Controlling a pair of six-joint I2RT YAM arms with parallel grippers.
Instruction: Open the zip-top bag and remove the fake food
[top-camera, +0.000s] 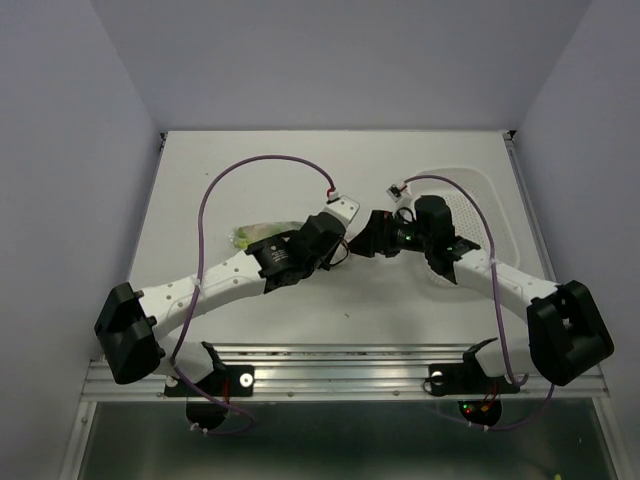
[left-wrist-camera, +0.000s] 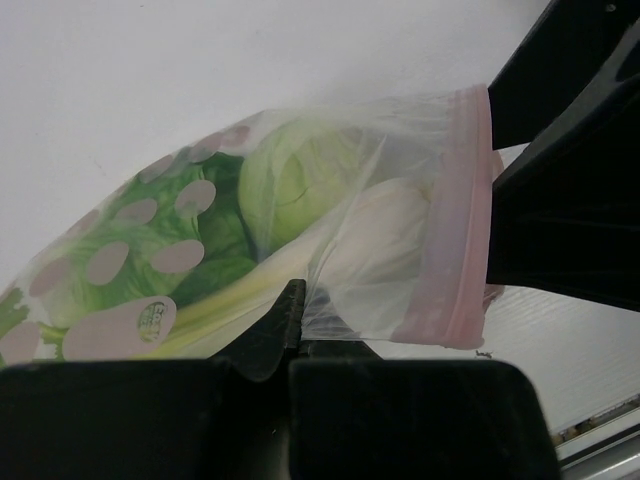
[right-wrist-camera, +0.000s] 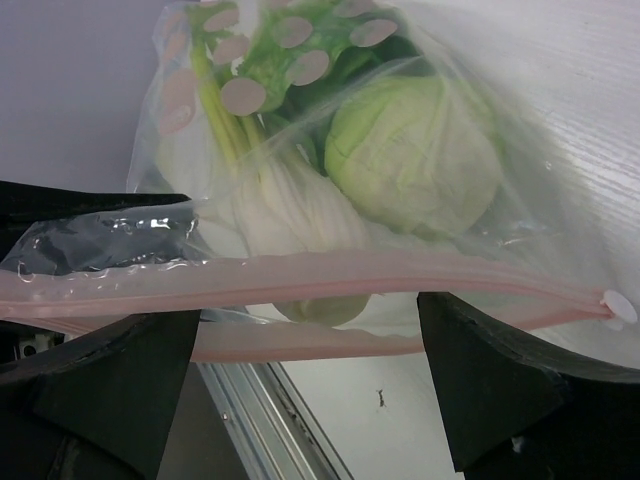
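The zip-top bag (left-wrist-camera: 380, 250) is clear with a pink zipper strip (right-wrist-camera: 300, 275) and hangs between both grippers. It holds the fake food: a pale green lettuce ball (right-wrist-camera: 415, 155), yellow-green leafy strips (right-wrist-camera: 225, 140) and dark green leaves (left-wrist-camera: 215, 225). My left gripper (left-wrist-camera: 297, 312) is shut, pinching the bag's plastic wall just behind the zipper. My right gripper (right-wrist-camera: 308, 322) is open, its fingers wide apart at either side of the zipper edge. The two zipper strips stand a little apart there. In the top view the grippers (top-camera: 340, 235) (top-camera: 368, 237) meet mid-table, and the bag (top-camera: 250, 232) peeks out left of the left arm.
A white perforated basket (top-camera: 480, 200) lies on the table at the right, partly under the right arm. The table's metal front rail (right-wrist-camera: 255, 410) runs below the bag. Purple cables (top-camera: 260, 160) arc over both arms.
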